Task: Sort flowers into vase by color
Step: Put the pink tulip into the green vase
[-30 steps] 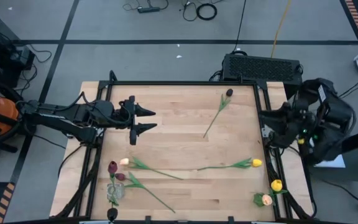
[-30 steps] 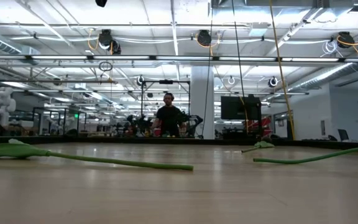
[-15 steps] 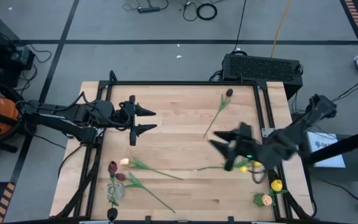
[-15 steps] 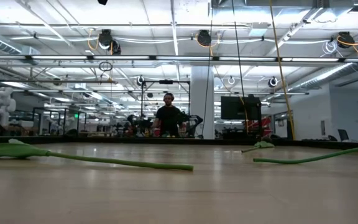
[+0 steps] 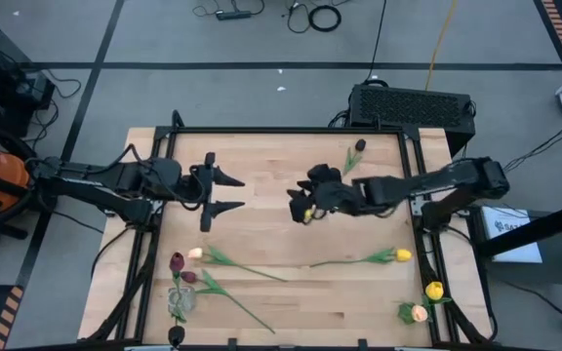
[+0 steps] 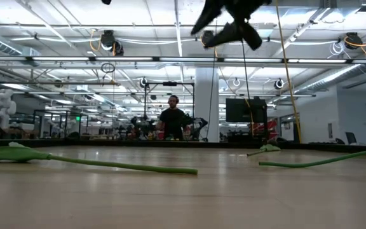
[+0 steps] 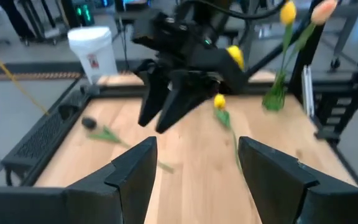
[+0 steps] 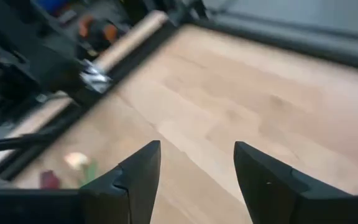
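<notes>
My left gripper hangs open over the table's left half, holding nothing. My right gripper hangs open above the table's middle, well clear of the wood; the low view shows it high up. Flowers lie flat on the table: a dark-headed one far right, a yellow one, a peach one and a dark red one. A glass vase at the near left holds a dark red flower. A vase at the near right holds a yellow and a peach flower.
A black frame rail runs round the wooden table. Bare wood lies between the two grippers and the near flowers. A black box stands behind the far edge. A person stands far off in the room.
My right arm has swung in from beyond the table's right edge, out over the yellow flower and on to the table's middle, toward the left gripper, staying open. My left gripper has rolled a little in place. The flowers have not moved.
</notes>
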### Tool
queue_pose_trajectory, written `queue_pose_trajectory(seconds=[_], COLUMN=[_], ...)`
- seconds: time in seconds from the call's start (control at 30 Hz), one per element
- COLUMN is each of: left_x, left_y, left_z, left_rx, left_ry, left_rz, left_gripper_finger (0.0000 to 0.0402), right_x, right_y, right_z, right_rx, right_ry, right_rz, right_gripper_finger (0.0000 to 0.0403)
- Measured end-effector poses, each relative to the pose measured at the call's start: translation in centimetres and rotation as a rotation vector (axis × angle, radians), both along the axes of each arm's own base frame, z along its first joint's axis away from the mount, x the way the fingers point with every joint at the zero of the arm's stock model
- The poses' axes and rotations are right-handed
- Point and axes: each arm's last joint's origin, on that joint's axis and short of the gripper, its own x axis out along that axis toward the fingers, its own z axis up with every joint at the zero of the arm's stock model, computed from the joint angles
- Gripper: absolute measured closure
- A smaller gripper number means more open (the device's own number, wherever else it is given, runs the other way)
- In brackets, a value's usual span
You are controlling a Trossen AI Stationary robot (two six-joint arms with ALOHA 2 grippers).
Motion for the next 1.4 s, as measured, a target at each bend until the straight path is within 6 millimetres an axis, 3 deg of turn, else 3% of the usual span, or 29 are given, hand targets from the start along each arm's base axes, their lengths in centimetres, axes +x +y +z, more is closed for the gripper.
queue_pose_trajectory(seconds=[0.33, 0.43, 0.6, 0.77, 0.97, 1.13, 1.4], left_x=[-0.8, -0.8, -0.8, -0.8, -0.9, -0.9, -0.9], left_y=[0.1, 0.3, 0.5, 0.7, 0.7, 0.7, 0.7], left_z=[-2.0, -2.0, -1.9, -1.9, -2.0, -2.1, -2.0], left_rx=[-0.003, -0.027, -0.006, -0.007, -0.115, -0.160, -0.162], left_ry=[0.217, 0.219, 0.200, 0.193, 0.193, 0.185, 0.177], left_rz=[0.018, 0.081, 0.175, 0.226, 0.279, 0.313, 0.318], left_gripper_finger=[0.0169, 0.0169, 0.0169, 0.0169, 0.0169, 0.0169, 0.0169], right_x=[0.2, 0.2, 2.0, 3.4, 3.3, 4.6, 7.9], right_y=[-3.6, -4.2, -4.4, -3.8, -3.5, -2.5, 1.1], right_z=[-4.0, -4.4, -5.0, -6.7, -8.5, -8.6, -10.0], right_rx=[0.148, 0.165, 0.101, 0.047, 0.038, 0.026, -0.235], right_ry=[0.224, 0.272, 0.227, 0.274, 0.423, 0.310, 0.077], right_rz=[-0.154, -0.104, 0.021, 0.193, 0.363, 0.597, 0.832], right_gripper_finger=[0.0206, 0.0206, 0.0206, 0.0206, 0.0206, 0.0206, 0.0206])
